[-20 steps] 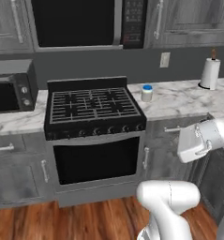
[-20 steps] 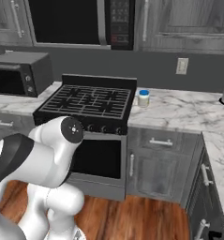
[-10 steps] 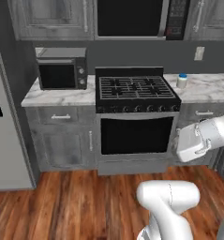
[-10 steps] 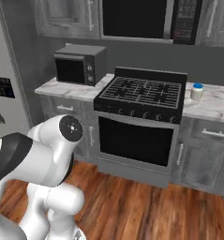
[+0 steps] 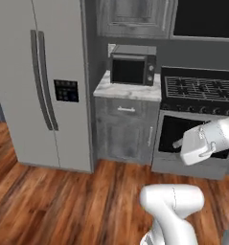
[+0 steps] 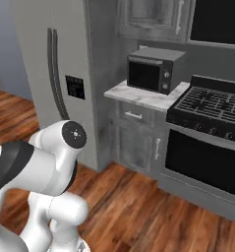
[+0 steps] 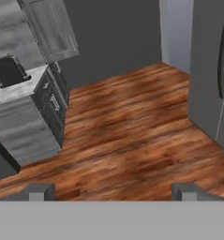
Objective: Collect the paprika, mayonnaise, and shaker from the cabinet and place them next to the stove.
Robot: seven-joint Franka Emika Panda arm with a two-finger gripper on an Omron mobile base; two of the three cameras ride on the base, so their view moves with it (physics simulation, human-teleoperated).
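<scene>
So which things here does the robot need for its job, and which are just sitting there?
Needed for the job:
- black gas stove with grey grates
- robot's open, empty fingers

Just sitting there:
- black countertop microwave
- tall grey fridge
- grey wood-grain drawer unit

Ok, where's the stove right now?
The stove sits at the right edge of both base views, directly right of the marble counter holding the black microwave.

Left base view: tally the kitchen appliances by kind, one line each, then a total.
Refrigerator: 1
Countertop microwave: 1
Stove: 1
Over-the-range microwave: 1
Total: 4
</scene>
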